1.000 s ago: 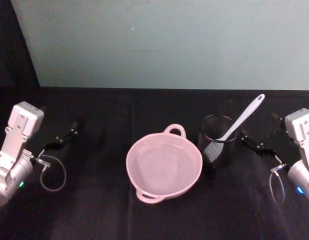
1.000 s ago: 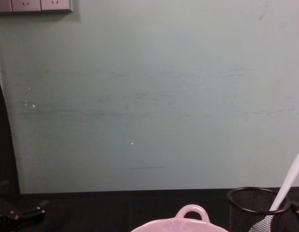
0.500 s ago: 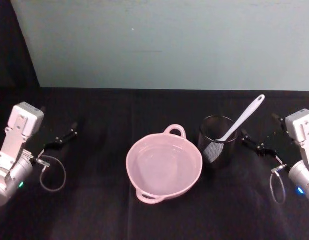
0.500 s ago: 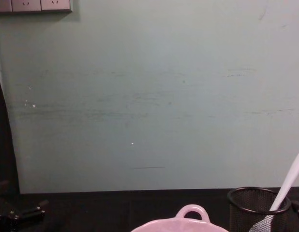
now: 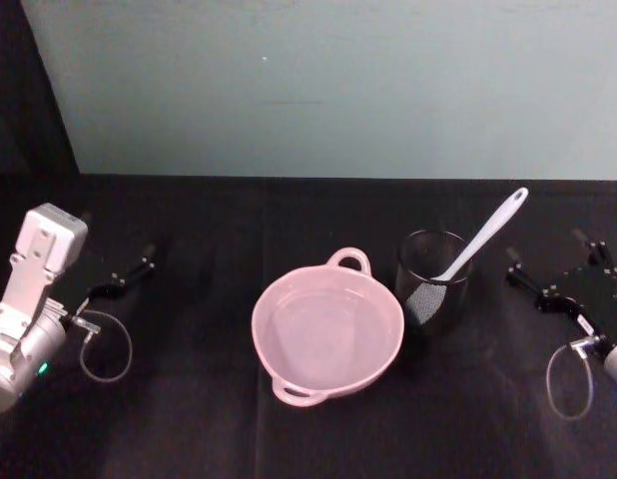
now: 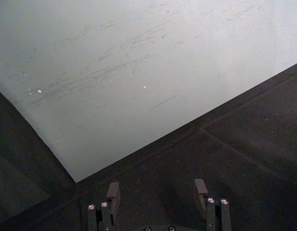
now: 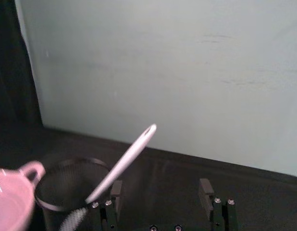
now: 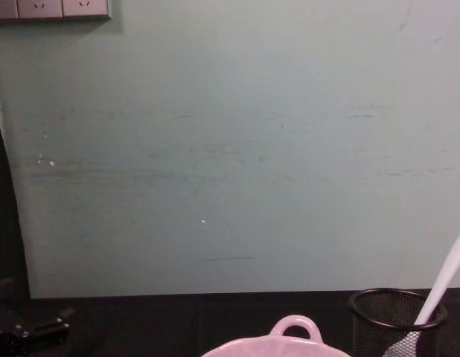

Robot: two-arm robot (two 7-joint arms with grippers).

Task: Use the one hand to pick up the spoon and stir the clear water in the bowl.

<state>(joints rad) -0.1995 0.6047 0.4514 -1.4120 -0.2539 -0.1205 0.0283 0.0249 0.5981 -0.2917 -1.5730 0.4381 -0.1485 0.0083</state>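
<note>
The pale pink bowl (image 5: 328,324) sits at the table's middle with clear liquid in it; its loop handle (image 8: 295,327) shows in the chest view. The white spoon (image 5: 483,236) leans in the black mesh cup (image 5: 433,279) just right of the bowl, head down and handle up to the right. It also appears as the spoon (image 7: 124,161) in the right wrist view and the spoon (image 8: 446,279) in the chest view. My right gripper (image 5: 546,261) hangs open to the right of the cup, apart from the spoon; the right gripper (image 7: 160,188) holds nothing. My left gripper (image 5: 124,274) rests open at the far left, empty.
A pale green wall (image 5: 328,90) closes off the back of the black table (image 5: 209,419). The mesh cup (image 7: 67,192) stands close beside the bowl's rim (image 7: 9,197). Bare black cloth lies in front of the bowl and at both sides.
My right arm has swung out to the right, away from the mesh cup, and its gripper has turned. The left arm, bowl, cup and spoon have not moved.
</note>
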